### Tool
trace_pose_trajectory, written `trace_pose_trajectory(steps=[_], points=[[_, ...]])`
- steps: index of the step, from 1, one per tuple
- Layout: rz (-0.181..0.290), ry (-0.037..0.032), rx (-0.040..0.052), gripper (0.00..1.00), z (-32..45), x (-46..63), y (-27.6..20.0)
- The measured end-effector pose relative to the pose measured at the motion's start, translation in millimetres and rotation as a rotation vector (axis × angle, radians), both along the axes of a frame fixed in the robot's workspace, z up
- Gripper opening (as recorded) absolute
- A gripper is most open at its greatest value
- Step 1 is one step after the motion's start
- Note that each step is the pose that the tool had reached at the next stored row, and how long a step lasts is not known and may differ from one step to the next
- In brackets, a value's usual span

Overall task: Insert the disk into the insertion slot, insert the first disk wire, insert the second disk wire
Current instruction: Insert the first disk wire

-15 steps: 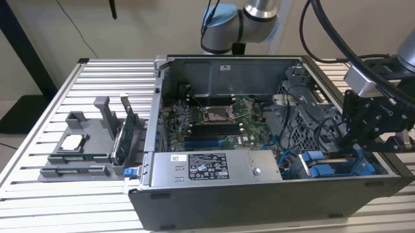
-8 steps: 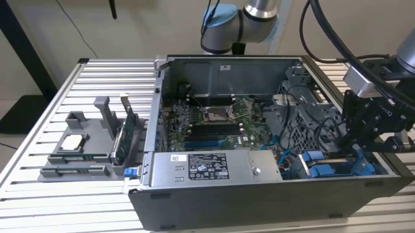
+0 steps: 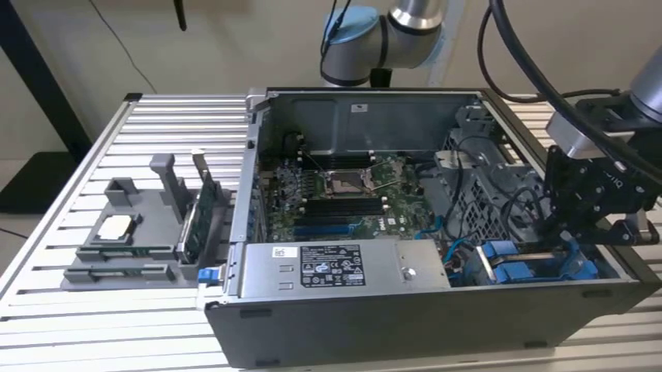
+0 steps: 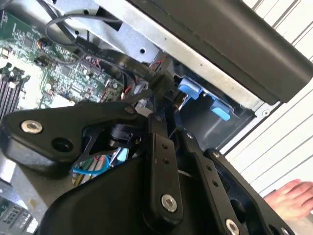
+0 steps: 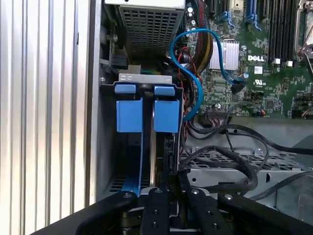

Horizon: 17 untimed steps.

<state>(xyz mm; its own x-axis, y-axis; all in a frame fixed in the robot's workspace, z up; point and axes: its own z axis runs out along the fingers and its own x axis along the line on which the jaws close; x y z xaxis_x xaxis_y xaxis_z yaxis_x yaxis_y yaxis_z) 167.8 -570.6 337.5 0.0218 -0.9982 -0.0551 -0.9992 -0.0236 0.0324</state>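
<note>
- Left of the exterior view: a grey holder (image 3: pixel 124 260) with spare parts stands beside the open case (image 3: pixel 342 333). It has no part in the present step.
- Lower right of the exterior view: the slot (image 3: pixel 517 267), edged with blue rails, sits in the corner of the case.
- First wrist view, lower centre: the disk (image 5: pixel 153 161) shows edge-on between the blue rails, down inside the slot. Disk insertion is judged complete.
- Just right of the disk edge lies a black plug (image 5: pixel 169 154). In the second wrist view its flat black wire (image 4: pixel 105 56) runs off to the upper left of the frame.
- Whether the plug is fully home in the disk cannot be told. The first wire is judged in hand, and no second wire shows at the disk.
- A blue wire (image 5: pixel 195 73) loops from beside the cage toward the board (image 5: pixel 254 63). Its ends cannot be judged.
- Second wrist view, centre: the gripper (image 4: pixel 167 120) has its fingers drawn close together, nipping the black plug at their tips, right at the slot.
- Lower right of the second wrist view: a person's hand (image 4: pixel 293 196) rests outside the case, well apart from the gripper.
</note>
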Motion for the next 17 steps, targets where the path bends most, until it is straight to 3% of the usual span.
trace_pose_trajectory(steps=[6,10,12,17], points=[[-0.001,-0.0002,-0.0033,0.19,-5.2,0.0,0.1],[-0.001,0.0006,0.0005,0.20,-7.8,-0.1,0.1],[-0.001,0.0030,0.0002,0.26,-2.9,-0.1,0.0],[-0.001,0.0057,-0.0009,0.26,12.7,0.0,0.1]])
